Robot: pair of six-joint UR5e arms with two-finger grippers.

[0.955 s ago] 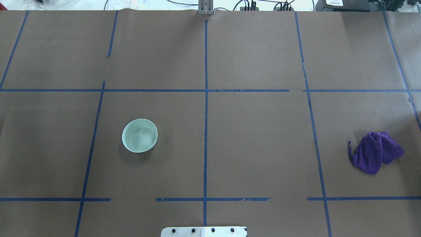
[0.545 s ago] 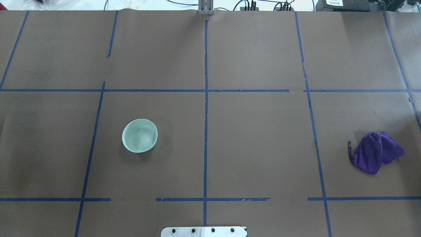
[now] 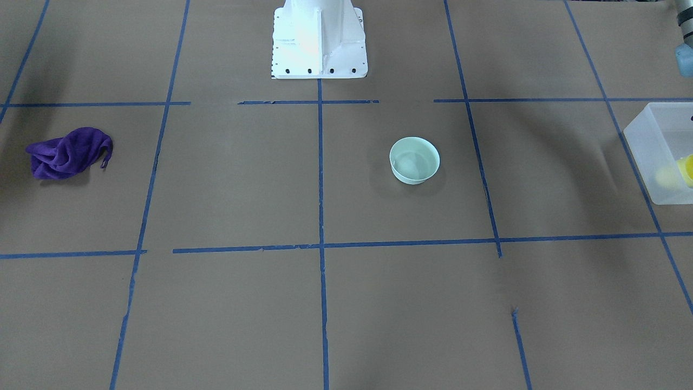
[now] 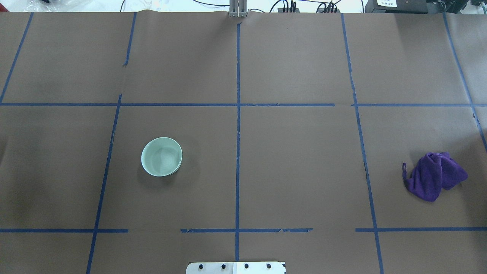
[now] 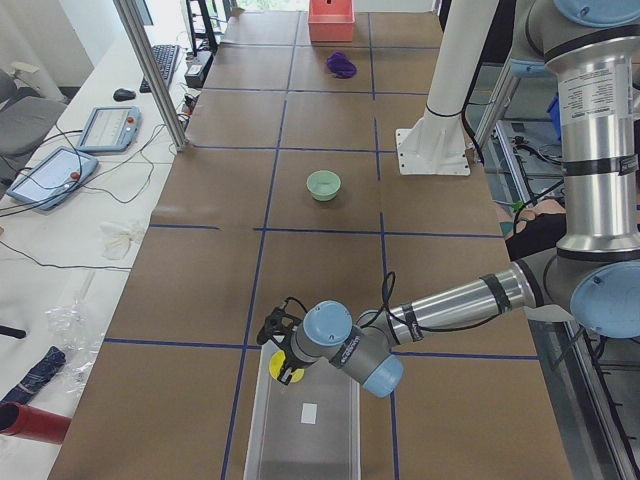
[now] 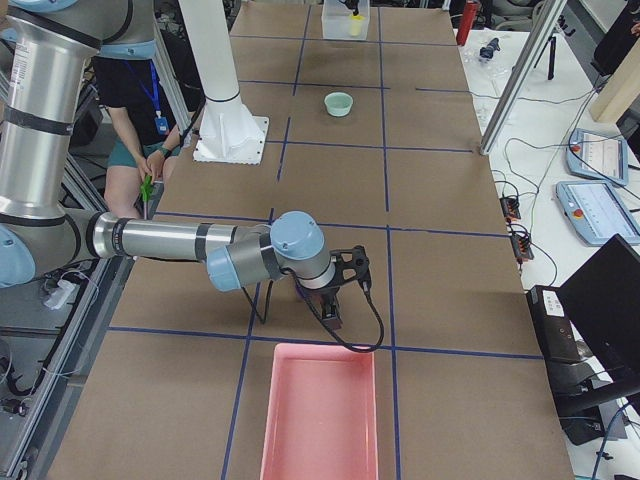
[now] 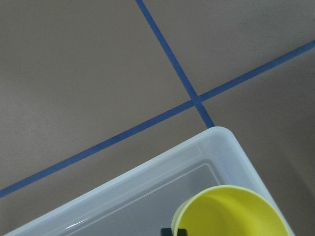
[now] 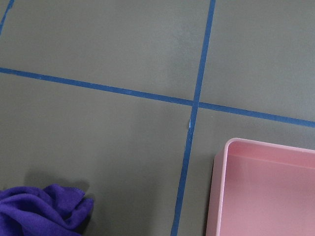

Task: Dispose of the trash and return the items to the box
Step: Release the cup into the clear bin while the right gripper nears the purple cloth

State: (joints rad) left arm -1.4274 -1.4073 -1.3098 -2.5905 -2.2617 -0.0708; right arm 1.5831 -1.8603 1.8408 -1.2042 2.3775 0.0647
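Left end effector hangs over a corner of the box, starting to open on the rim of the yellow cup, already set down inside. Over the last second the overhead view shows no change: the mint bowl sits where it was on the tabletop, so it remains to fetch. The right end effector, well above the table beside the pink bin, is wide open
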